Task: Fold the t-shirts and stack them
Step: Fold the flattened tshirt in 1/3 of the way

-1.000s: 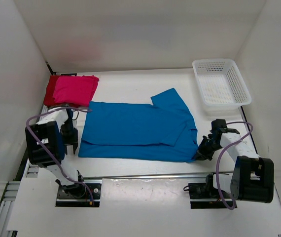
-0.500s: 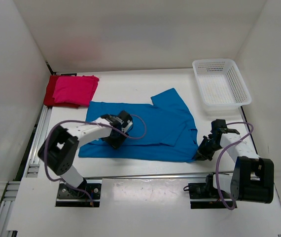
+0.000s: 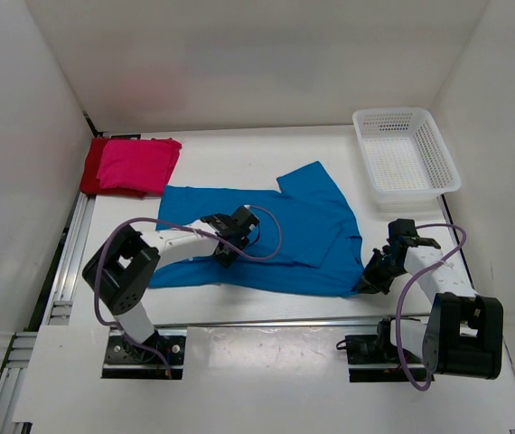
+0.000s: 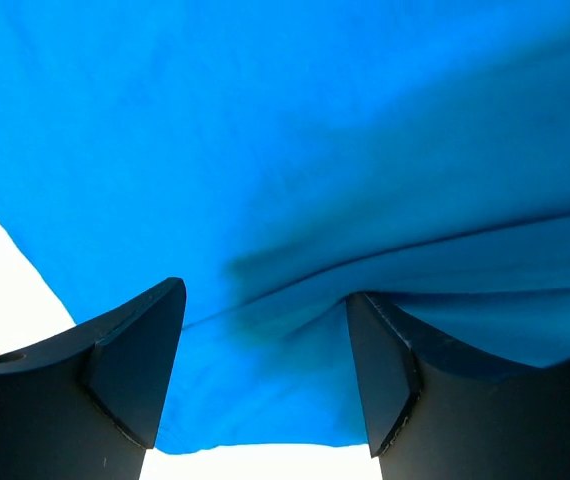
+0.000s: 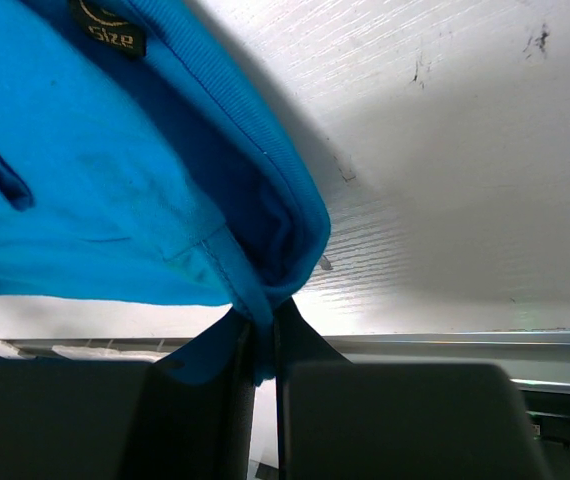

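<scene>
The bright blue t-shirt [image 3: 276,235] lies spread across the middle of the table, its lower part folded over. My left gripper [image 3: 224,251] hovers over its front left part. In the left wrist view that gripper [image 4: 265,370] is open, with a creased fold of blue fabric [image 4: 285,200] lying between the fingers [image 4: 130,370]. My right gripper [image 3: 369,282] is shut on the shirt's collar edge at its near right corner, and the pinched ribbed hem [image 5: 265,300] shows between the closed jaws. The pink t-shirt [image 3: 138,165] lies folded on the dark red t-shirt [image 3: 89,168] at the back left.
A white mesh basket [image 3: 406,154] stands at the back right by the wall. White walls close in the table on three sides. A metal rail [image 3: 266,321] runs across the table, between the blue shirt and both arm bases.
My left arm has swung from the shirt's left edge rightward onto the blue shirt, and its jaws have opened wider. The right gripper has kept its hold and place.
</scene>
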You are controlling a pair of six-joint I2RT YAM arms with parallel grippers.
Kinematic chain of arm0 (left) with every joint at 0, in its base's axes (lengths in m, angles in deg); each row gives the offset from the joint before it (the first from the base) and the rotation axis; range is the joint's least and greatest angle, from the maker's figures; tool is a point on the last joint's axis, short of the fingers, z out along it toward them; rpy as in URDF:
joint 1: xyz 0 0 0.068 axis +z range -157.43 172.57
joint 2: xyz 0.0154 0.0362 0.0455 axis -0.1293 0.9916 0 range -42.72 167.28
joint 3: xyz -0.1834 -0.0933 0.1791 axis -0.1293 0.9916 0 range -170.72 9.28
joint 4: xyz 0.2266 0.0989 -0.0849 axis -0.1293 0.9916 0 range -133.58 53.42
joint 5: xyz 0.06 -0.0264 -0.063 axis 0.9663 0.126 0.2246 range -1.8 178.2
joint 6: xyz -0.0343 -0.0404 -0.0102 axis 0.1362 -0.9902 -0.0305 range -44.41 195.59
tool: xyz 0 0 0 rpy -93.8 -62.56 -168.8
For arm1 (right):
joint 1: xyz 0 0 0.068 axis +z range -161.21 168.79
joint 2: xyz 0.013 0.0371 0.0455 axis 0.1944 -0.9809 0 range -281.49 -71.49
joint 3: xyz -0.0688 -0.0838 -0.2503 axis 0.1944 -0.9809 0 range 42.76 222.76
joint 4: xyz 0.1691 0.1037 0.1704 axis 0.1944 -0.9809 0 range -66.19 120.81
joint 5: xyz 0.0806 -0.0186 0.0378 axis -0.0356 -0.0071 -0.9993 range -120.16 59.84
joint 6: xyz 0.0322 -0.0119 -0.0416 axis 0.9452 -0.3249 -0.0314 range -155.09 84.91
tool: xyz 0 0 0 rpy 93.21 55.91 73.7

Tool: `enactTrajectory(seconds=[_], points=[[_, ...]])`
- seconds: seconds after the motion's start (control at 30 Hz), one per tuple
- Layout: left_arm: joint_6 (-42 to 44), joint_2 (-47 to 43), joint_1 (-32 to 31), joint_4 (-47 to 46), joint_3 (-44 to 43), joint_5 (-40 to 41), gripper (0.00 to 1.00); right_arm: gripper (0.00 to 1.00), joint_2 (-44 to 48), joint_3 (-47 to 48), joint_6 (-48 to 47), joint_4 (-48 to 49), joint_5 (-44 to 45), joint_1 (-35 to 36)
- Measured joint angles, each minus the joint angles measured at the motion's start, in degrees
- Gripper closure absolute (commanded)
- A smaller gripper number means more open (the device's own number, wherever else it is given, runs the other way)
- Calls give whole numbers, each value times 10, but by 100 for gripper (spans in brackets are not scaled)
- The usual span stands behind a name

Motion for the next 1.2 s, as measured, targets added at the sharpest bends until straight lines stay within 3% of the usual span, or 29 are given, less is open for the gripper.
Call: enactTrajectory(seconds=[0.27,0.57,0.83,1.0,1.13,1.2], points=[[0,29,30,-13,-34,25,16,90,0,0,0,1,0,0],[-1,3,53,1,-27,11,9,96,18,-2,3,-1,18,0],[-1,2,149,38,-38,0,9,96,22,-2,3,-5,37,0],[0,46,206,62,-89,-12,10,96,22,-1,4,-6,39,0],[0,52,254,126,-150,-79,3,96,22,-1,6,-7,45,0],[0,46,289,163,-179,-124,4,96,22,-1,10,-7,49,0]])
